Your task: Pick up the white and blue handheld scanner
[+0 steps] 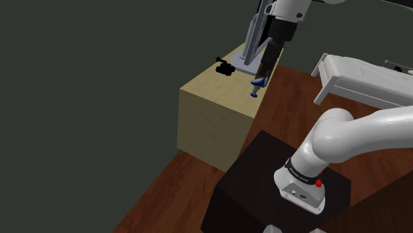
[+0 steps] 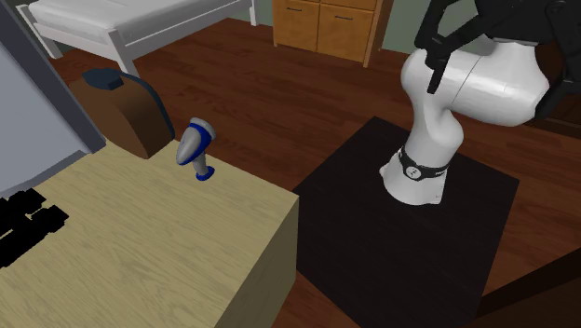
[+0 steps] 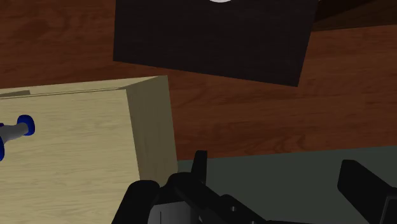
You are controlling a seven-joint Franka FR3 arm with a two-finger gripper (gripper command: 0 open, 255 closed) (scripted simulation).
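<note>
Handheld scanner [image 2: 196,146], grey and blue, stands on the pale desk [image 2: 177,242] close to its edge. The black end effector [image 1: 263,74] hangs well away from it. It is wide open

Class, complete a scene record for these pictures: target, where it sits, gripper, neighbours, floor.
target: grey-white and blue scanner
where: standing on the pale wooden table, near its edge
hand: gripper open, apart from the scanner
neighbours: brown object beside it; black item further along the table
floor: dark wood floor
</note>
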